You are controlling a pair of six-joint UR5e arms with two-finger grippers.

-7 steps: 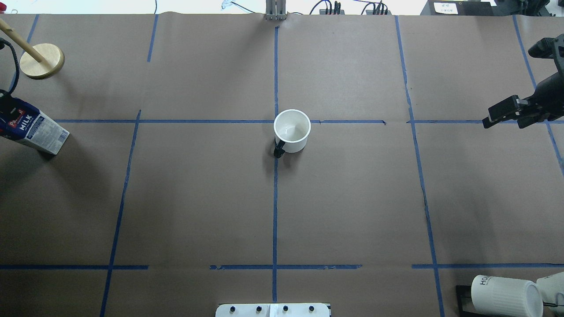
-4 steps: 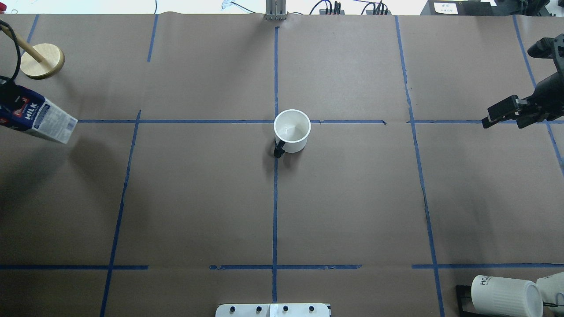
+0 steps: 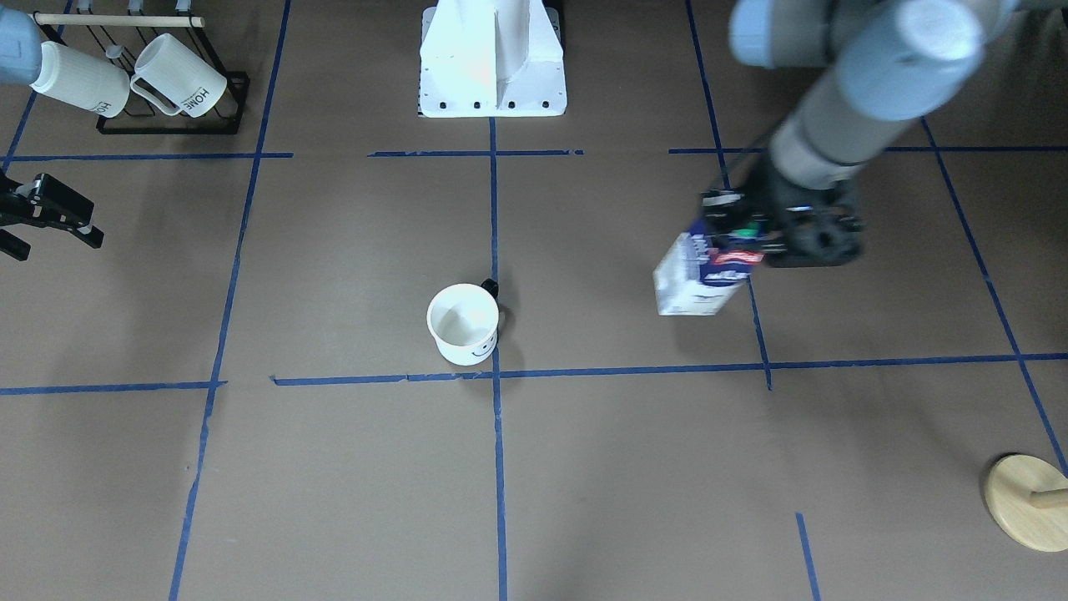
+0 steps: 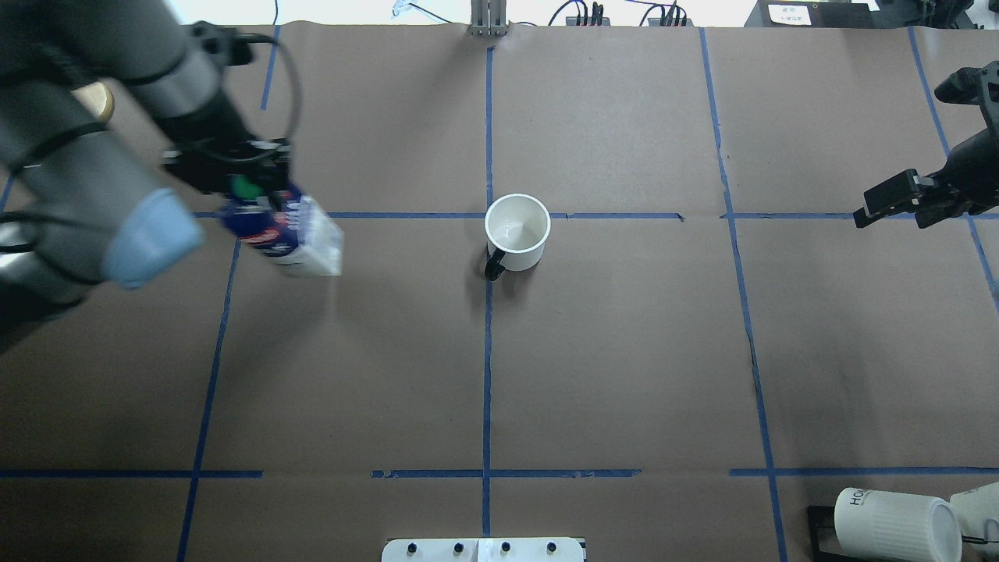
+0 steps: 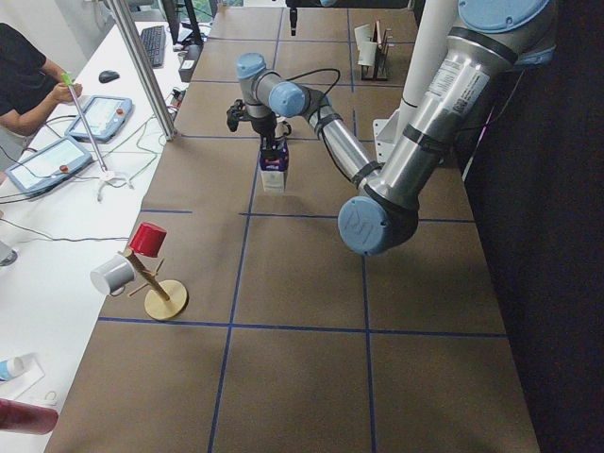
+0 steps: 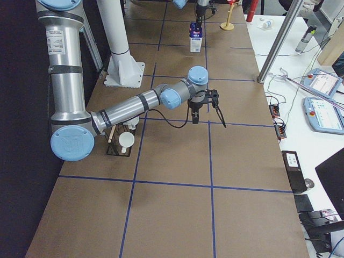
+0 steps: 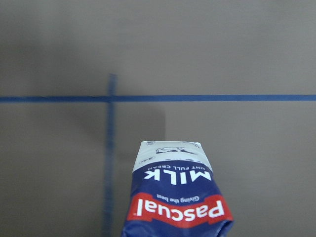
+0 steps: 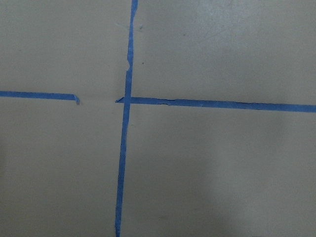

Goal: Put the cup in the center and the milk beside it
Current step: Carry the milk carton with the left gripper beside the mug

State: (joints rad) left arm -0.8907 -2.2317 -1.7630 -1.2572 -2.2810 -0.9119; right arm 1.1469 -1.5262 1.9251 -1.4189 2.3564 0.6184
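Has cup (image 4: 517, 232) standing at center (image 3: 496, 373); holds milk (image 4: 295, 236) clamped in left gripper (image 4: 246, 181), well apart, not yet placed

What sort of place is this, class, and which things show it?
Probably a robotics lab: the left gripper holds milk over a table gridded with blue tape, and operators' tablets lie on the side bench.

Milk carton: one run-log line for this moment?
left gripper: shut on milk, seemingly lifted | milk: apart from cup | cup: upright at center | right gripper: open, empty | step: milk not yet beside cup
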